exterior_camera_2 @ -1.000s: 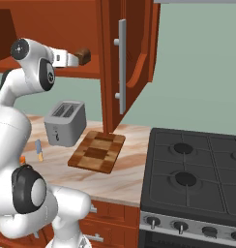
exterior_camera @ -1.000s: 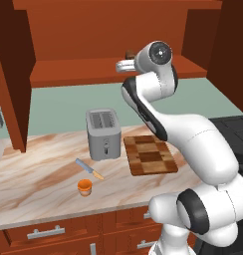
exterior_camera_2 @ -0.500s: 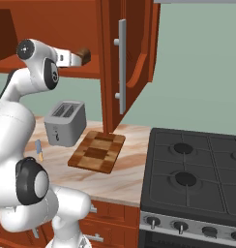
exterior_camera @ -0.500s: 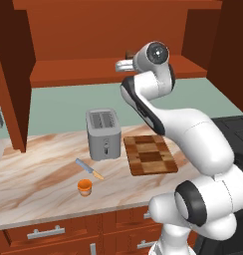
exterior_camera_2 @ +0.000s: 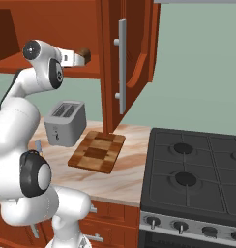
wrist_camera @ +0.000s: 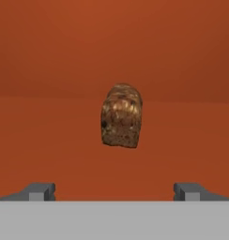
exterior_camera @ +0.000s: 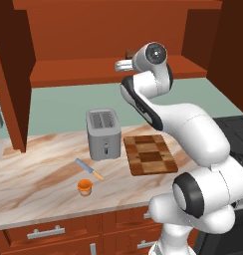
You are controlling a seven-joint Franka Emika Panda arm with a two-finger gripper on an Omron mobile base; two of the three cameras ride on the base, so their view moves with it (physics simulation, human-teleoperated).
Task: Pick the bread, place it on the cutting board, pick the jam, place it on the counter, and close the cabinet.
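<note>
The pincer [wrist_camera: 114,190] stands released, its tips wide apart at 7 and 5 o'clock of the hand view, empty. The arm reaches up with the hand level, pointing into the open cabinet [exterior_camera: 93,74]. The bread [wrist_camera: 121,116] sits on the shelf dead ahead, toward 12 o'clock, untouched. Since a second ago the hand has edged slightly closer to the loaf; jam [exterior_camera: 84,187] and cutting board [exterior_camera: 149,154] rest unchanged on the bench [exterior_camera: 39,174].
</note>
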